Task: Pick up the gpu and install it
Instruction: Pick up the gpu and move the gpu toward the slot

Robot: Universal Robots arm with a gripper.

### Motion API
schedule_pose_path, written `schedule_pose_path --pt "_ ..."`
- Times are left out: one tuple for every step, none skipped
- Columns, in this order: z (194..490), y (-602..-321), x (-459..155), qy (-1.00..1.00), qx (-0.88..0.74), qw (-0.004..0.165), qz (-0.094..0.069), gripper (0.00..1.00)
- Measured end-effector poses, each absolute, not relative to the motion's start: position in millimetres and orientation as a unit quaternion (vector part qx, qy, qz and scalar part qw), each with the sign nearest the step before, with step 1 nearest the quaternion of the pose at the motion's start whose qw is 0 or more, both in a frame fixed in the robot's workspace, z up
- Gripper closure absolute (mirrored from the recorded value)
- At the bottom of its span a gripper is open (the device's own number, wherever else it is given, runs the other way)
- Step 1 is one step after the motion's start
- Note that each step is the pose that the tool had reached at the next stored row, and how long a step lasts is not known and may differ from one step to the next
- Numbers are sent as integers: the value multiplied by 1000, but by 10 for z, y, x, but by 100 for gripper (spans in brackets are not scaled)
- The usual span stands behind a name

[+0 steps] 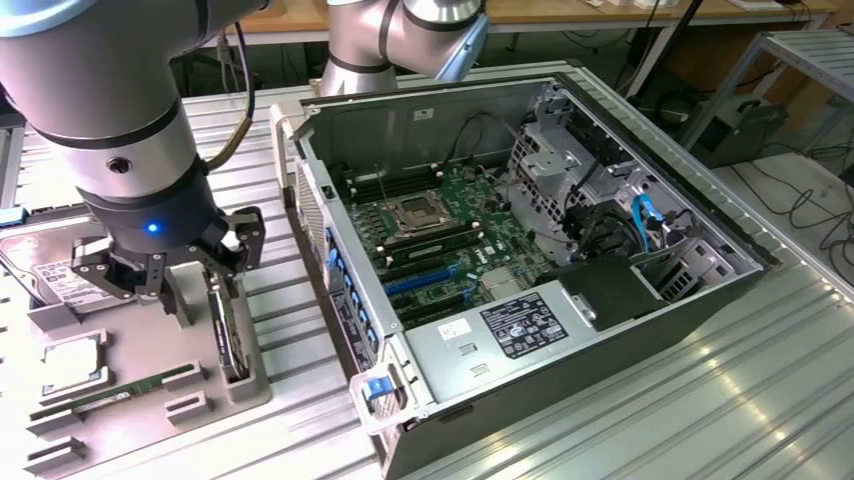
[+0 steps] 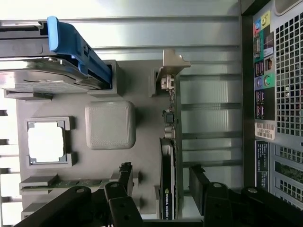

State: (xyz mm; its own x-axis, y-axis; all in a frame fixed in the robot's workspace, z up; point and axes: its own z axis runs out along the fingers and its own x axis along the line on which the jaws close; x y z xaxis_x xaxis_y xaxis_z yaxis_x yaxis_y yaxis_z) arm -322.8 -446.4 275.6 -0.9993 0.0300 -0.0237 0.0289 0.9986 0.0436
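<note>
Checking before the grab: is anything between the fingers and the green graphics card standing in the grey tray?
Nothing visible. The open black fingers sit either side of the thin green graphics card, standing on edge in the flat grey tray, with both gaps clear.

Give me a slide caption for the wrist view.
Open gripper straddling the gpu, which stands on edge in the grey parts tray.
</note>
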Motion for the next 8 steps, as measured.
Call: schedule_pose_path --pt "2749 -4464 -3227 1000 15 12 22 40" --pt "2739 -4464 -3227 1000 15 12 22 40" --pt "2725 -4464 -3228 1000 15 12 21 40" --pt "2708 -4464 -3228 1000 15 12 21 40" --pt "2690 -4464 -3228 1000 15 12 21 40" --pt "2673 -4464 -3228 1000 15 12 21 40" --pt "2657 -4468 -3227 1000 15 12 21 40" --pt "2643 -4476 -3227 1000 15 12 21 40"
